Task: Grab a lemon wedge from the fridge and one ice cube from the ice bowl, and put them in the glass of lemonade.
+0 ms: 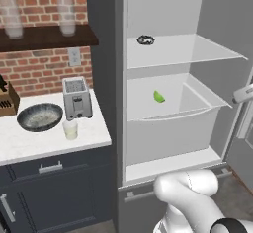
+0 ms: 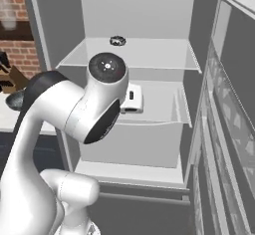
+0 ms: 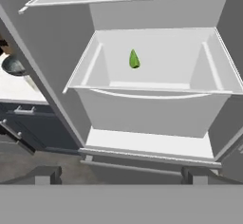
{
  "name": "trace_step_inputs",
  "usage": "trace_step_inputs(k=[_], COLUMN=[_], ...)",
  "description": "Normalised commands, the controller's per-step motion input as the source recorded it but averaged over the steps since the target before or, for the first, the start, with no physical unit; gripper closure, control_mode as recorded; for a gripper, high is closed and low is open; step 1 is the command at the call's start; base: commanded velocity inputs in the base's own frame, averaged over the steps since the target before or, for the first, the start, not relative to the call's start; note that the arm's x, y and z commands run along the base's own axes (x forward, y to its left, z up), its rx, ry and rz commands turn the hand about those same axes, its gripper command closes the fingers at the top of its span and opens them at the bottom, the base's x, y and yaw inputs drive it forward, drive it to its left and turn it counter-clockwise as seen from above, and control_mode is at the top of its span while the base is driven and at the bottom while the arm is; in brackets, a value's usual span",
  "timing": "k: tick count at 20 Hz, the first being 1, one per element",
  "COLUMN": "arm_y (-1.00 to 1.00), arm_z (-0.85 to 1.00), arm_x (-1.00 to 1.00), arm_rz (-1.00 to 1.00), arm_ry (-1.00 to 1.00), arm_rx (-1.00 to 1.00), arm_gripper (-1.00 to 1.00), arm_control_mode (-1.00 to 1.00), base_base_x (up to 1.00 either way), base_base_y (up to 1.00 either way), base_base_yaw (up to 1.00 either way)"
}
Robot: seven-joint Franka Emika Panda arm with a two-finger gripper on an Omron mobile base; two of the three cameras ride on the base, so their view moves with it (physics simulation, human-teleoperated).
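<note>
The fridge stands open. A small yellow-green lemon wedge lies alone on the clear shelf above its white drawer, and the hand view shows the lemon wedge near the middle of the shelf. My gripper is open and empty, held in front of the fridge at some distance from the drawer, pointing at it. The arm's elbow hides most of the hand's white body. On the counter left of the fridge sit the ice bowl and the glass of lemonade, just right of the bowl.
A small dark ring-shaped thing lies on the upper fridge shelf. A toaster stands behind the glass, a knife block at the far left. Two tall clear glasses stand on a wall shelf. The open fridge door stands on the right.
</note>
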Motion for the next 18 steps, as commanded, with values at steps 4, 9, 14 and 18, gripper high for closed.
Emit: trace_step_inputs(k=[4, 9, 14, 18], arm_y=[0.00, 0.00, 0.00, 0.00], arm_z=[0.00, 0.00, 0.00, 0.00], arm_x=[0.00, 0.00, 0.00, 0.00], arm_rz=[0.00, 0.00, 0.00, 0.00], arm_ry=[0.00, 0.00, 0.00, 0.00], arm_rx=[0.00, 0.00, 0.00, 0.00], arm_gripper=[-1.00, -1.00, -1.00, -1.00], arm_control_mode=[1.00, 1.00, 1.00, 1.00], base_base_x=[0.43, 0.37, 0.01, 0.00], base_base_y=[-0.05, -0.40, -0.33, -0.10], base_base_yaw=[0.08, 0.19, 0.12, 0.03])
